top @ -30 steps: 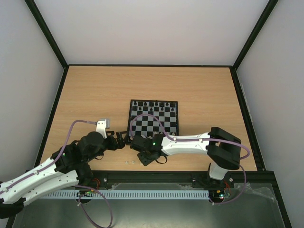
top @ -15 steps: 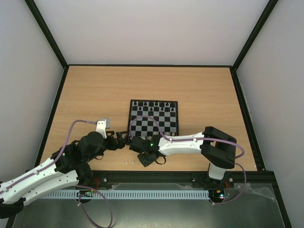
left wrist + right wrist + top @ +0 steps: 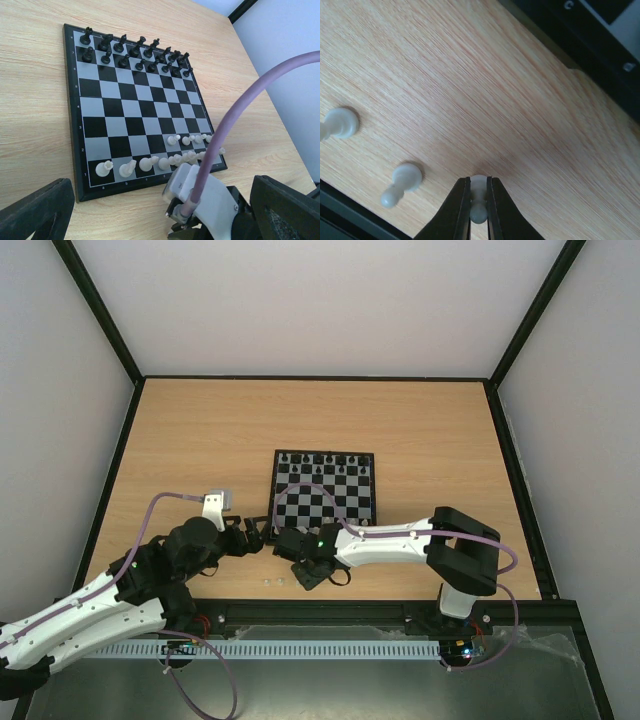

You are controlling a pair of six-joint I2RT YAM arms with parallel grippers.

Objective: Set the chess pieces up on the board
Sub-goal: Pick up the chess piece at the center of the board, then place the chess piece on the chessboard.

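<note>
The board (image 3: 325, 488) lies mid-table with black pieces along its far rows. In the left wrist view, several white pieces (image 3: 145, 163) fill the board's (image 3: 80, 150) near row, and several white pawns (image 3: 189, 140) stand on the right half of the row above it. My right gripper (image 3: 305, 576) points down at the table just in front of the board's near-left corner. It is shut on a white pawn (image 3: 479, 199) held between its fingers. Two more white pawns (image 3: 402, 181) (image 3: 340, 123) lie on the wood beside it. My left gripper (image 3: 258, 533) is open and empty, left of the right wrist.
The two loose pawns show in the top view (image 3: 274, 582) near the table's front edge. The right arm's wrist and purple cable (image 3: 220, 150) cross in front of the left camera. The board's edge (image 3: 600, 45) shows at the upper right of the right wrist view.
The right arm's elbow has shifted slightly left while its gripper stays at about the same spot. The left arm has not moved.
</note>
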